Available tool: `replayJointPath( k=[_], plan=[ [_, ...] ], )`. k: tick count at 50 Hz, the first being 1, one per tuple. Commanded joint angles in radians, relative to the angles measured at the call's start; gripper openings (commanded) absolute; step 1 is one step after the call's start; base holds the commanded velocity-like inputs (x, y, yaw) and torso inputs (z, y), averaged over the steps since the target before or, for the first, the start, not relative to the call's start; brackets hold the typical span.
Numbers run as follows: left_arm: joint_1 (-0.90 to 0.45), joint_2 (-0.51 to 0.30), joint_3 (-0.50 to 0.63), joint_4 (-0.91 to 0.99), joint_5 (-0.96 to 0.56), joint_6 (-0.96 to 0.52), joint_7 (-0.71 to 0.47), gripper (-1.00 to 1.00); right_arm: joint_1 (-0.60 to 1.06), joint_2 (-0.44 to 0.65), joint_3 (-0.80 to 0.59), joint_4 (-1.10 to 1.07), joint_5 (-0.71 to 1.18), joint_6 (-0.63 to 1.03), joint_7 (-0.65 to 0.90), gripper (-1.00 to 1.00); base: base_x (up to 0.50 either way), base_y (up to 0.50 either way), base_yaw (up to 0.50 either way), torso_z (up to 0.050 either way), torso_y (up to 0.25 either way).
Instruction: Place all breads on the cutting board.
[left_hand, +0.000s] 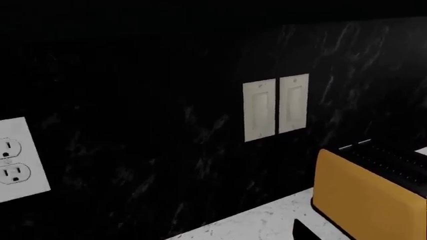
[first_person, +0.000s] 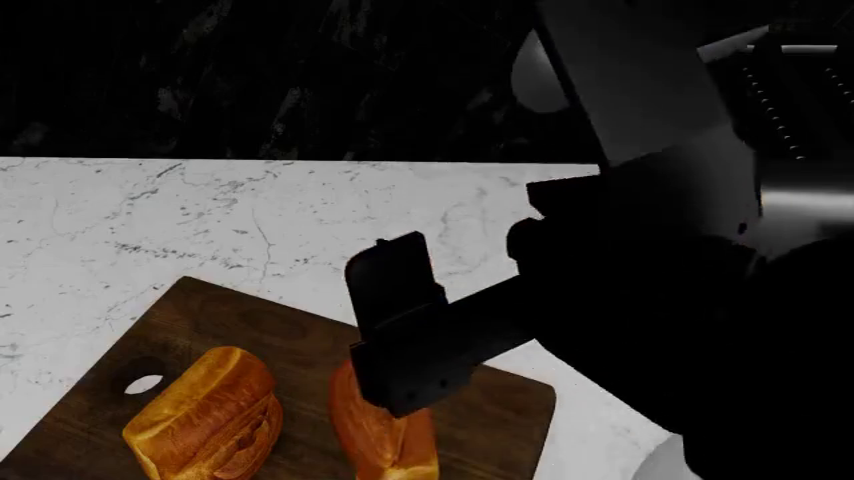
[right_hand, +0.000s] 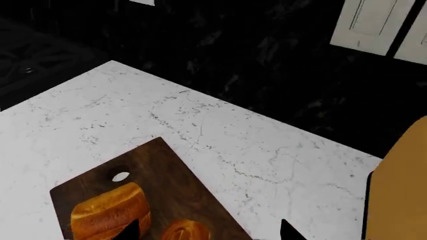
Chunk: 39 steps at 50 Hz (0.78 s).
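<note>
My right end effector (first_person: 400, 330) hangs just above the cutting board (first_person: 501, 415), its fingertips (right_hand: 291, 231) spread apart at the edge of my right wrist view and gripping nothing; a fingertip of my left end effector shows at the bottom edge of my left wrist view. Both breads sit on the dark brown board, one glossy golden loaf (first_person: 207, 415) near the corner hole, the second loaf (first_person: 387, 440) beside it, partly under my arm. The board lies on a white marbled counter (first_person: 267, 220) against a black wall (left_hand: 167, 150) with pale switches (left_hand: 275, 107), an outlet (left_hand: 17, 160) and a yellow toaster (left_hand: 367, 195).

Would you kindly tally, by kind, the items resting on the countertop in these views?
Breads: 2, one near the board's hole and another beside it
Cutting board: 1
Toaster: 1
Total: 4
</note>
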Motion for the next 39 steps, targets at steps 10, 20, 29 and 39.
replayJointPath(
  k=[10, 20, 29, 39],
  plan=[
    [0.078, -0.22, -0.099, 0.25, 0.006, 0.108, -0.093, 1.0, 0.136, 0.2, 0.135, -0.294, -0.005, -0.088, 0.269, 1.0, 0.0, 0.0, 0.0, 0.0, 0.0],
    [0.148, -0.357, -0.15, 0.363, -0.016, 0.198, -0.098, 1.0, 0.121, 0.279, 0.176, -0.399, -0.033, -0.149, 0.314, 1.0, 0.0, 0.0, 0.0, 0.0, 0.0],
    [0.292, -0.549, -0.156, 0.489, 0.032, 0.41, -0.078, 1.0, 0.034, 0.384, 0.188, -0.551, -0.12, -0.26, 0.385, 1.0, 0.0, 0.0, 0.0, 0.0, 0.0],
    [0.416, -0.616, -0.055, 0.592, 0.144, 0.617, -0.074, 1.0, -0.073, 0.445, 0.206, -0.655, -0.192, -0.352, 0.444, 1.0, 0.0, 0.0, 0.0, 0.0, 0.0]
  ],
)
